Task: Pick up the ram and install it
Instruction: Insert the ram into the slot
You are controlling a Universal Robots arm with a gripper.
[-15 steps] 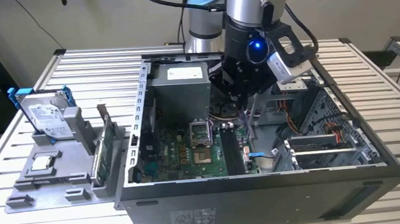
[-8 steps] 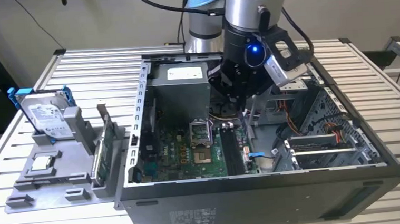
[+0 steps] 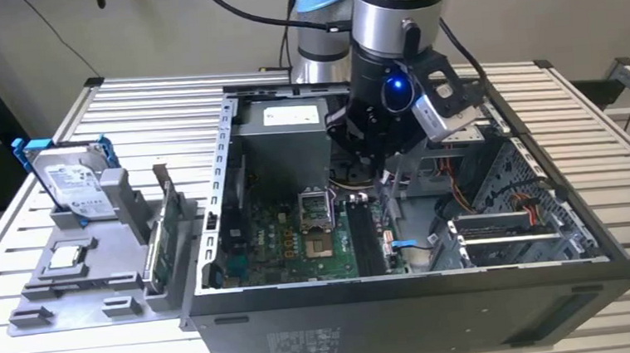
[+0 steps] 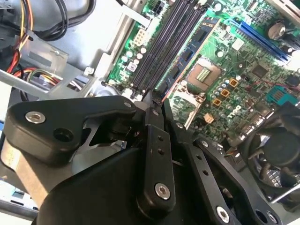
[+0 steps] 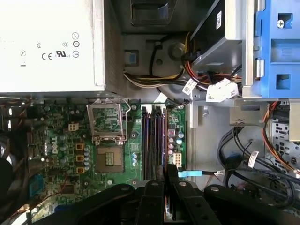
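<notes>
Hand [image 4: 154, 101]: pinched shut on the ram [image 4: 156, 95], down inside the case [image 3: 412, 290]
Ram: edge-on, right over the slots [image 5: 153, 140]
Risk: goes in crooked, it'll jam or flex the board [image 5: 61, 140]
</notes>
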